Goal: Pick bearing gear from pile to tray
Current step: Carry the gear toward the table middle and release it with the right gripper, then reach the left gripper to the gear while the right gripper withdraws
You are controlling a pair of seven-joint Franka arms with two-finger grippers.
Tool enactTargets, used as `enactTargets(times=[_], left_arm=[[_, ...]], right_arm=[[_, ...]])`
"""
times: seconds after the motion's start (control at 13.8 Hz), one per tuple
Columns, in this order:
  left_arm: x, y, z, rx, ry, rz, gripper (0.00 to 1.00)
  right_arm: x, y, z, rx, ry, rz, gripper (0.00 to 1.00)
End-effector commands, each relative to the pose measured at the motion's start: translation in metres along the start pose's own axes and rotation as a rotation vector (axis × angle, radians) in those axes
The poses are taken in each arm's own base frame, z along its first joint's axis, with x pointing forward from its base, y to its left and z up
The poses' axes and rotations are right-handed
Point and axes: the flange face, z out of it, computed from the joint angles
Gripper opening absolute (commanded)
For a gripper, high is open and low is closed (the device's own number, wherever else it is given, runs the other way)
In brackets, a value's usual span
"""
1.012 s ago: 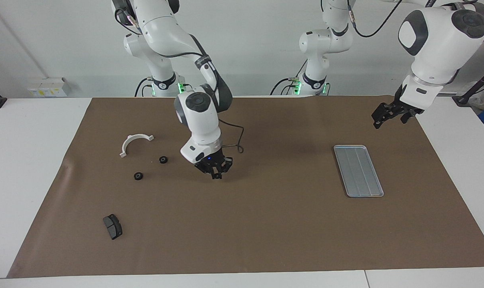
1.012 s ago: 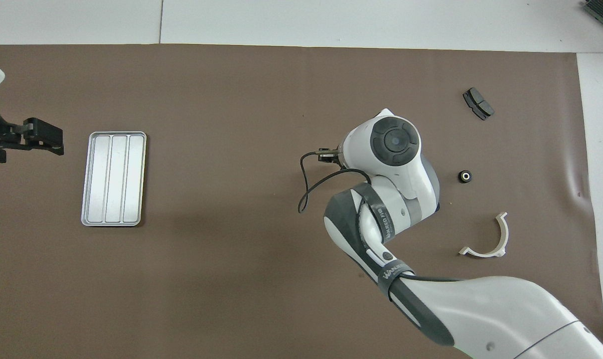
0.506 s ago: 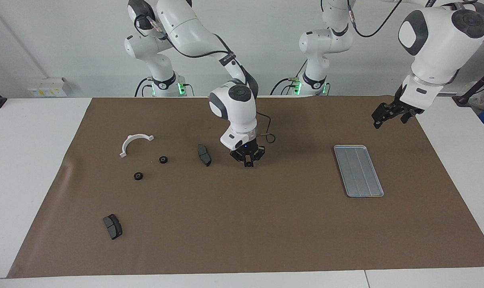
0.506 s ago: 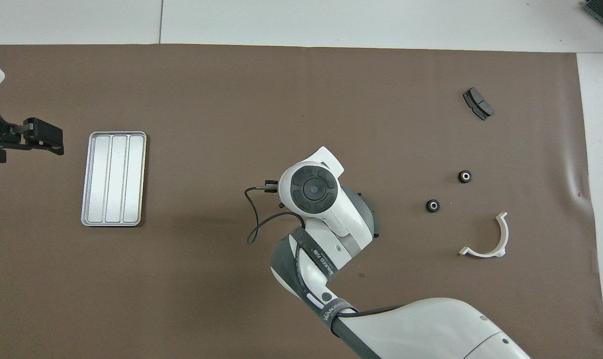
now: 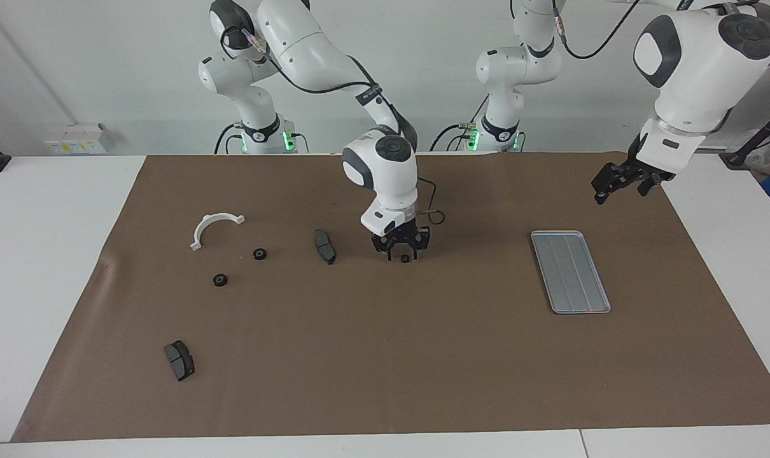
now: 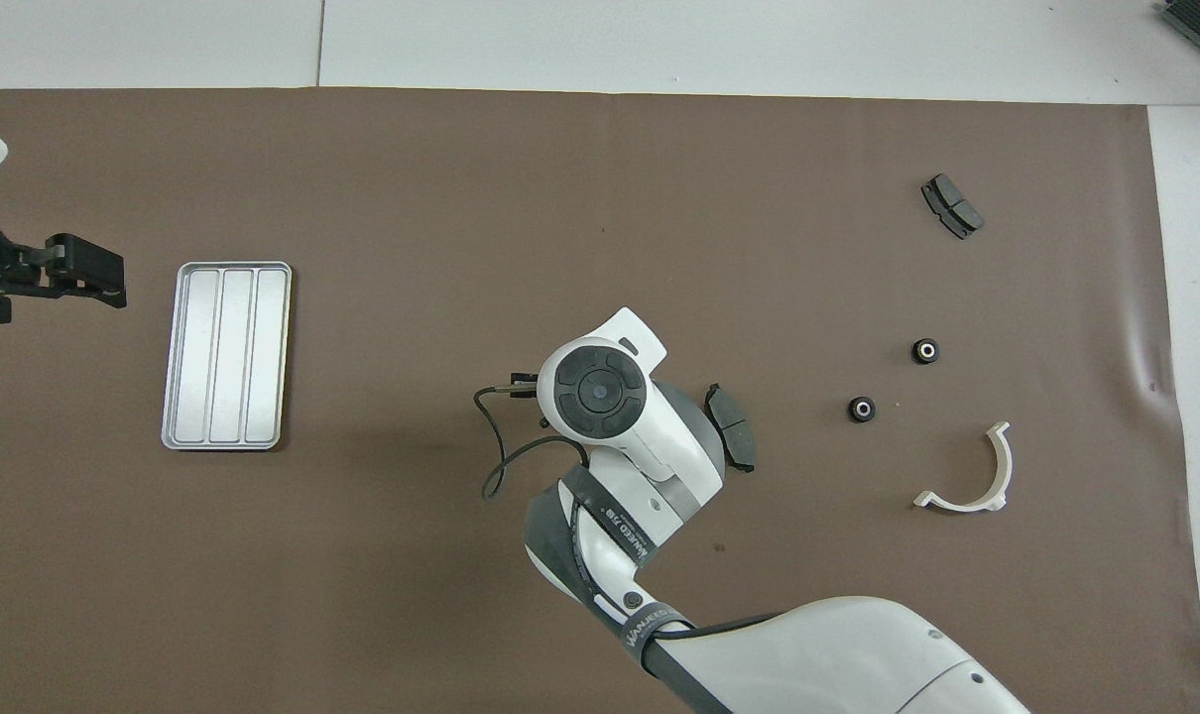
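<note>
Black fingertips of the right gripper (image 5: 401, 253) stand spread apart, bracketing one tiny black round bearing gear (image 5: 405, 258) low at mid-mat; a moment ago they were pinched together there. The gear has apparently been let go, though whether it rests on the brown paper mat (image 5: 385, 356) cannot be told. In the facing view, the flat ribbed silver-grey tray (image 5: 569, 273) lies well apart at three o'clock, and the pile at nine o'clock: a dark grey curved pad (image 5: 324, 246), then two more gears (image 5: 259, 254). The left gripper (image 5: 620, 184) waits at the tray's one o'clock; it is open. The drop is short of the tray, probably staging a handover.
</note>
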Motion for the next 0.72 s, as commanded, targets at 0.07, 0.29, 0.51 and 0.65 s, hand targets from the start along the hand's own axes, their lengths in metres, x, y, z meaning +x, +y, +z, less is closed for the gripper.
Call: enactTargets(times=[0.07, 0.29, 0.51, 0.65], left_arm=[[-0.001, 0.010, -0.008, 0.003, 0.099, 0.021, 1.00], [0.003, 0.034, 0.006, -0.053, 0.178, 0.041, 1.00], [0.012, 0.080, 0.034, -0.096, 0.146, 0.091, 1.00], [0.018, 0.117, 0.060, -0.133, 0.130, 0.093, 1.00]], right_arm=[[0.034, 0.041, -0.048, -0.012, 0.036, 0.019, 1.00], [0.052, 0.084, -0.064, -0.021, 0.049, 0.019, 1.00], [0.062, 0.140, -0.064, -0.050, 0.035, 0.007, 1.00], [0.073, 0.176, -0.073, -0.062, 0.038, 0.013, 1.00]])
